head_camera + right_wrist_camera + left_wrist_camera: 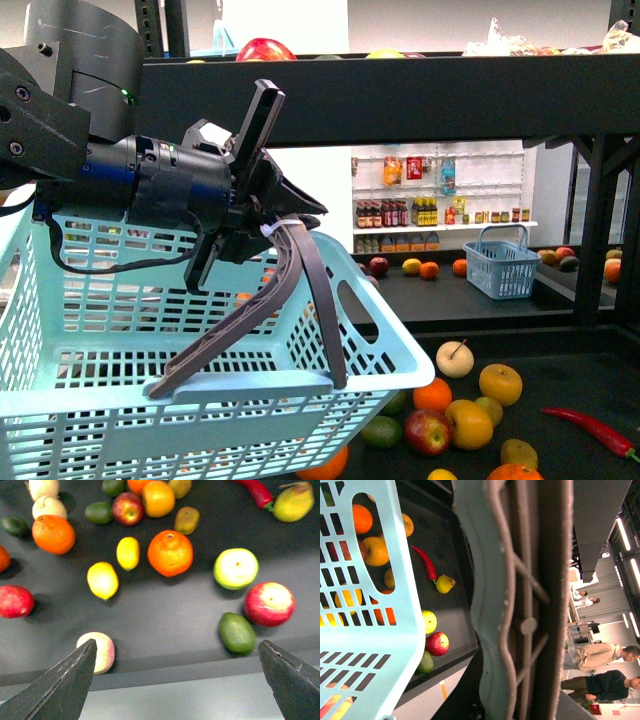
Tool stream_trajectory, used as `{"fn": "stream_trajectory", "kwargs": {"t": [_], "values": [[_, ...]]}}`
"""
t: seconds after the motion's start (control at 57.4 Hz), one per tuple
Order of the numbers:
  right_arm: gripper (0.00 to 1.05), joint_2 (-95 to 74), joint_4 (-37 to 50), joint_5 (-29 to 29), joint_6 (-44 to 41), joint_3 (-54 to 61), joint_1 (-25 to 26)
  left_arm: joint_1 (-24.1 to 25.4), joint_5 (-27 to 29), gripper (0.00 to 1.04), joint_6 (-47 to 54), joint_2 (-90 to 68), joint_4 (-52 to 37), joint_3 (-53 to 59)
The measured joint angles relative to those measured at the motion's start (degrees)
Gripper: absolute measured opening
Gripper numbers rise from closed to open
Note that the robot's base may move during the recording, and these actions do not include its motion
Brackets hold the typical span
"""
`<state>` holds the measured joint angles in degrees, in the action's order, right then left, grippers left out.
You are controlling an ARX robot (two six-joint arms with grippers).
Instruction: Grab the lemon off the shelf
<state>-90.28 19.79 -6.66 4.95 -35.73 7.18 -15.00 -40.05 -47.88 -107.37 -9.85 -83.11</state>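
The black shelf [420, 100] is seen across the front view, with its lower tier [165, 615] strewn with fruit. A pale blue basket [200, 420] is held up in front of it, on the left of that view, and much of the tier is hidden by it. The basket's grey handle [250, 310] is pinched by the left gripper [285, 225], whose jaws are pressed together on it. The right gripper [180, 685] is shown in its wrist view with the jaws spread wide above the tier's front edge, and nothing is gripped by it. A lemon [103, 580] is found lying on the tier, with a second lemon [128, 553] just beside it. Both are placed between two oranges [170, 552], well apart from the gripper.
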Motion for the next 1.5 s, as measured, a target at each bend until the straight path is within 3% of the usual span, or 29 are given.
{"fn": "stream_trajectory", "kwargs": {"t": [0.313, 0.557, 1.044, 1.497], "values": [[0.97, -31.1, -3.4, -7.0, -3.5, -30.2, -5.2, 0.0, 0.0, 0.11, 0.0, 0.0, 0.0, 0.0], [0.97, -46.4, -5.0, -8.2, -6.8, -41.9, -10.2, 0.0, 0.0, 0.11, 0.0, 0.0, 0.0, 0.0], [0.97, -67.1, -12.6, -4.2, -10.8, -65.3, -13.6, 0.0, 0.0, 0.1, 0.0, 0.0, 0.0, 0.0], [0.97, -75.0, -16.6, -2.8, -12.8, -77.8, -16.1, 0.0, 0.0, 0.1, 0.0, 0.0, 0.0, 0.0]]}}
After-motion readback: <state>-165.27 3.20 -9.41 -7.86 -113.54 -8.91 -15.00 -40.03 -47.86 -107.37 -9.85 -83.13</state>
